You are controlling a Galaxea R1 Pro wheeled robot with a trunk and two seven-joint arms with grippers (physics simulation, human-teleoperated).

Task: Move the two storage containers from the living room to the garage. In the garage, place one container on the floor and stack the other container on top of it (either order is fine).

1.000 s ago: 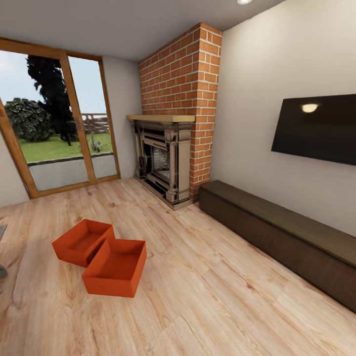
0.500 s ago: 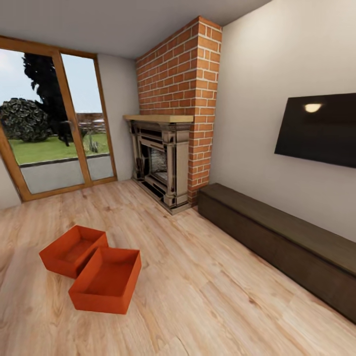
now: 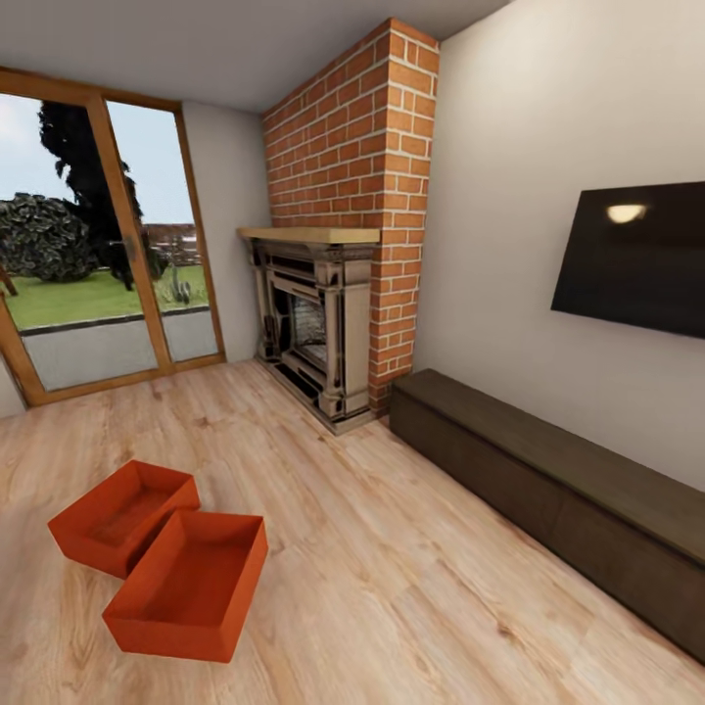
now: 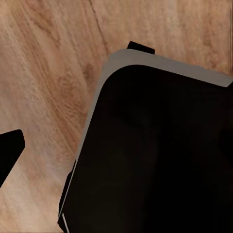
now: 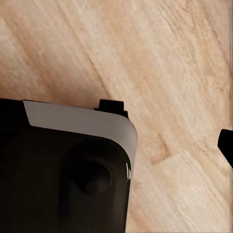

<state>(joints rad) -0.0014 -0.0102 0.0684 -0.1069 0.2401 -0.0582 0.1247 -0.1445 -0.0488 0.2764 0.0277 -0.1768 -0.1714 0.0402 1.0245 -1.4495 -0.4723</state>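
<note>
The two storage containers were seen on the light wood-plank floor (image 3: 411,587) of the living room, in the lower left of the head view; the nearer container (image 3: 186,585) lay just in front of the farther container (image 3: 123,516), a corner of the one touching or all but touching the side of the other; both stood upright, open tops up, nothing inside; the long axis of each was judged to run from lower left towards upper right of the frame, the two roughly parallel; no arm was visible in the head view, so which arm was nearer could only be judged: the bins lay left of the frame's centre, which favoured the left arm; in the wrist views a dark rounded body with a grey edge (image 4: 160,145), perhaps part of the robot itself, was shown above bare planks, and the dark slivers at the frame edges were too small to be read as fingers, so the state of either claw could not be told; the stretch of floor between the camera and the bins was seen free of obstacles; further off, a long dark low cabinet (image 3: 548,490) ran along the right wall under a wall-mounted television (image 3: 632,257); beyond it the brick fireplace (image 3: 333,313) was seen, and the wood-framed glass doors (image 3: 98,264) at the upper left; the garage was not yet reached
</note>
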